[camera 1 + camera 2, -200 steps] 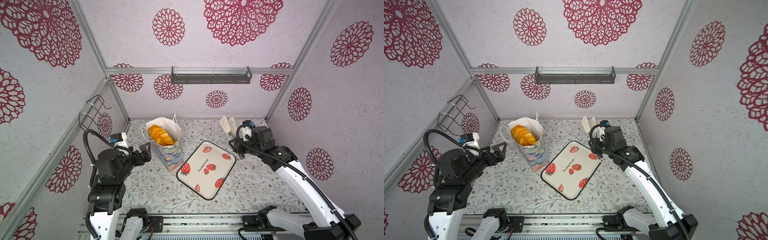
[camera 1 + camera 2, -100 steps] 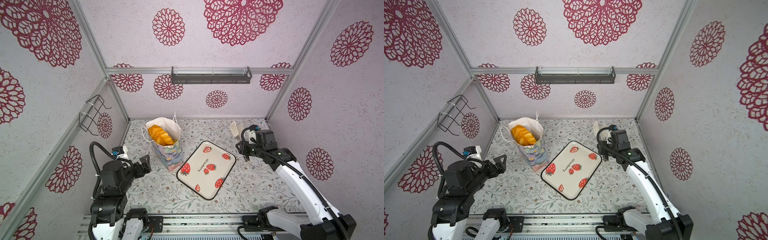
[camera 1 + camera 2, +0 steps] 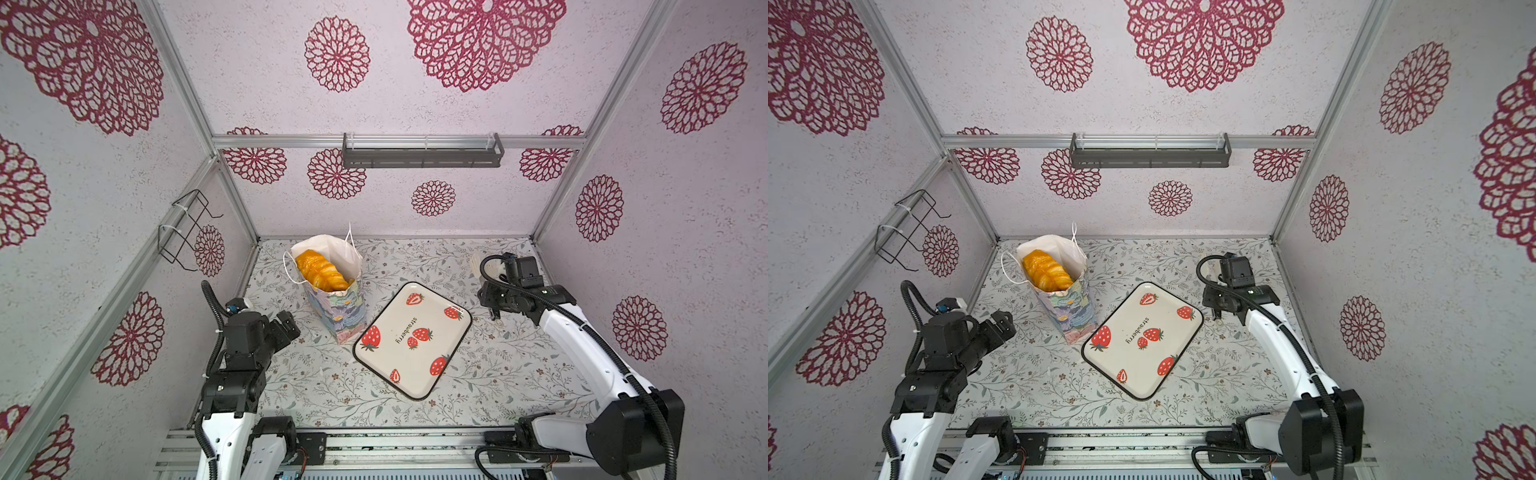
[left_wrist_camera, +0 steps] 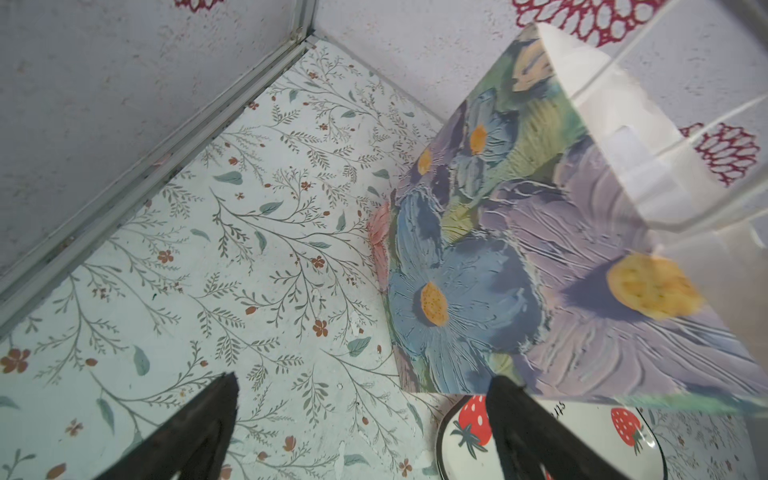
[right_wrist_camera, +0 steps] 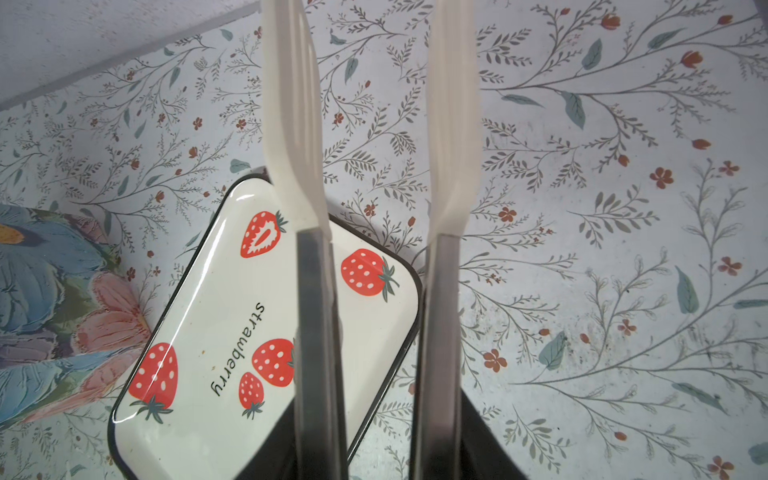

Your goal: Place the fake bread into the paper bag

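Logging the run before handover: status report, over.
Left gripper open, clear of paper bag. Right gripper shut on tongs, tips empty. Fake bread in bag; strawberry tray bare. Nothing in the way.

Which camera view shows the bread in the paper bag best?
Both top views look down into the open bag onto the bread. The left wrist view shows only the bag's outside; the right wrist view only its corner.

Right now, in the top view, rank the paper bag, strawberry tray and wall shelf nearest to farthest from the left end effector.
1. Paper bag, beside the left end effector.
2. Tray, mid-table beyond the bag.
3. Shelf, on the back wall.
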{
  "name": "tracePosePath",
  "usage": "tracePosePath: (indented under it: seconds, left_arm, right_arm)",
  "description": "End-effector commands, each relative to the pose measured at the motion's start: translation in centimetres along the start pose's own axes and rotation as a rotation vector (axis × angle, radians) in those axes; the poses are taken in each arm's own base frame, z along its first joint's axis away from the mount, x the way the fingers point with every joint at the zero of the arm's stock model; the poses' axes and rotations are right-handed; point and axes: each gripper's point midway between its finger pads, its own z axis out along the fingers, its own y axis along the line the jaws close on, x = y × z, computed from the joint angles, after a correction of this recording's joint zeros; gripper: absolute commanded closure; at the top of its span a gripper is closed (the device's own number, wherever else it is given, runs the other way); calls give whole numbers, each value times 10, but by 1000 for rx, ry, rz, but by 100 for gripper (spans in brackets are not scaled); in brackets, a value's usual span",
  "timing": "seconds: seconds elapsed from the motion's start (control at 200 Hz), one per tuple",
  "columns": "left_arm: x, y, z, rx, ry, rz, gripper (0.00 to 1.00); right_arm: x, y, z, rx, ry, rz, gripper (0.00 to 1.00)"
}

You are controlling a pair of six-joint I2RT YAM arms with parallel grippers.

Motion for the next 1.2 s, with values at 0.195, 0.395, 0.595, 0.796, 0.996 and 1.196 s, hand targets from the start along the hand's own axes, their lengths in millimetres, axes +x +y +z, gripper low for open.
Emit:
tracePosePath:
  seconds: [0.195,0.395,0.595,0.796,0.996,1.196]
  left_arm:
    - [0,18,29,-54,-117,-185,3]
    - [8,25,41,-69,-130,-211,3]
    - [8,27,40,-68,-142,-206,3]
    - [15,29,42,-73,-123,-192,3]
    - [13,28,39,-62,-133,-192,3]
    - [12,27,40,-64,-129,-180,3]
  right_arm:
    - [-33,-19,16,71,-65,25,56]
    - [-43,-37,38,109,-42,48,55]
    - [-45,-59,63,188,-18,59,55]
    - [-39,-73,88,249,30,51,55]
    - [-34,-84,106,300,59,39,55]
    - [-32,-85,123,305,87,35,55]
